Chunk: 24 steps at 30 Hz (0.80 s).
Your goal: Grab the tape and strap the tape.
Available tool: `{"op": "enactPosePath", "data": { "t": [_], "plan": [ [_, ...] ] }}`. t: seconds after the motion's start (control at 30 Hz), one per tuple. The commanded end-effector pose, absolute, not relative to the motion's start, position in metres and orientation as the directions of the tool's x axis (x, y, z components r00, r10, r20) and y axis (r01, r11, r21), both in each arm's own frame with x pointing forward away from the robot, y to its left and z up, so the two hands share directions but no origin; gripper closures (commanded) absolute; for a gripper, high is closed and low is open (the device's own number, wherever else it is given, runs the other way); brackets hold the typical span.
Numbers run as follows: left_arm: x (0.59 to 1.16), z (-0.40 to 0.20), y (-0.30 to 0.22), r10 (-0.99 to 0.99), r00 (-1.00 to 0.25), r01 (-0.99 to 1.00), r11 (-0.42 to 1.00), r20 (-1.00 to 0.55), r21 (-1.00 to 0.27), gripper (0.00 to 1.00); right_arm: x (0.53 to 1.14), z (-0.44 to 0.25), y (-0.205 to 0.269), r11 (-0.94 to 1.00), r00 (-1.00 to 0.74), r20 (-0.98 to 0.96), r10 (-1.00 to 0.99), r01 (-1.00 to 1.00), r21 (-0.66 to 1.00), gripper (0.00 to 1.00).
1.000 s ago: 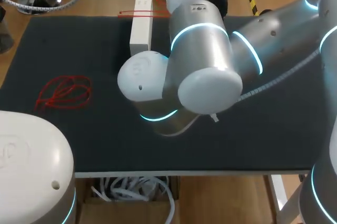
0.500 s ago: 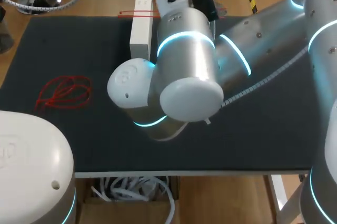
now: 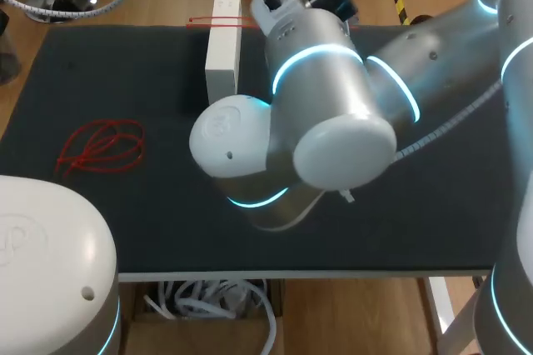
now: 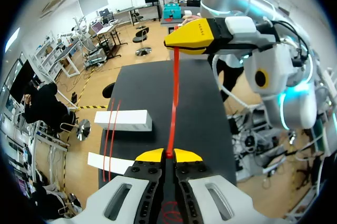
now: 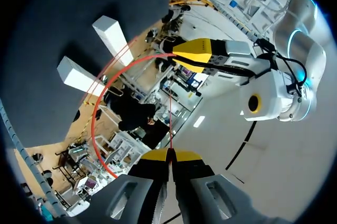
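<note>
The right arm (image 3: 325, 97) is what changed. Half a second back its bulky wrist joints had swung in toward the near end of the box (image 3: 223, 59). Now they have drawn off again to the side away from it, with the housing turned a little. The box has not shifted, nor has the second box (image 3: 226, 5) beside it. The loose red bundle (image 3: 100, 147), well apart on the box's other side from that arm, has not moved either. The tape (image 4: 174, 98) shows as one red strand running straight and taut between the two grippers, held up off the mat (image 3: 125, 205) and clear of the box. The left gripper (image 4: 168, 154) has its yellow tips pressed together with the strand end pinched between them. The right gripper (image 5: 168, 153) is clamped the same way on a thin red line, and a wider red arc of slack curves out on the box's side. More red strands lie across the box and on to the second box, probably a loop already round both. Where that loop joins the held strand cannot be made out. The sway in and back with both ends gripped suggests the right arm is working the tape, drawing it through or cinching it, rather than fetching it. The grab looks done; the strapping looks under way but not visibly finished. Judged risks are the strand slipping from a pinch if tension climbs, or the boxes being dragged.
</note>
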<state>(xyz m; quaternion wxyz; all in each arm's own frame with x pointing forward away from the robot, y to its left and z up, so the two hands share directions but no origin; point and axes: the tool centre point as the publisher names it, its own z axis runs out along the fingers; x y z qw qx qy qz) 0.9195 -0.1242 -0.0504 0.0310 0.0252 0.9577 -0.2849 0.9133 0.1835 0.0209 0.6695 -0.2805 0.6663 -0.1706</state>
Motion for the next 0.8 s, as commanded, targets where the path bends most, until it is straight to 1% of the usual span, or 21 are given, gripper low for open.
{"op": "enactPosePath", "data": {
  "t": [0.03,0.13,0.5,0.8],
  "plan": [
    [0.920,-0.049,-0.124,0.031,-0.997,0.065,0.839,-0.071,-0.541,1.00,0.915,0.028,0.182,0.787,0.049,-0.803,-0.594,-0.171,-0.593,1.00],
    [0.920,-0.049,-0.124,0.031,-0.997,0.065,0.839,-0.071,-0.541,1.00,0.914,0.027,0.186,0.805,0.049,-0.822,-0.568,-0.175,-0.567,1.00],
    [0.920,-0.049,-0.124,0.031,-0.997,0.065,0.839,-0.071,-0.541,1.00,0.912,0.021,0.208,0.799,0.059,-0.820,-0.569,-0.194,-0.569,1.00],
    [0.920,-0.049,-0.124,0.031,-0.997,0.065,0.839,-0.071,-0.541,1.00,0.912,0.016,0.210,0.789,0.052,-0.807,-0.588,-0.182,-0.587,1.00]
  ]
}}
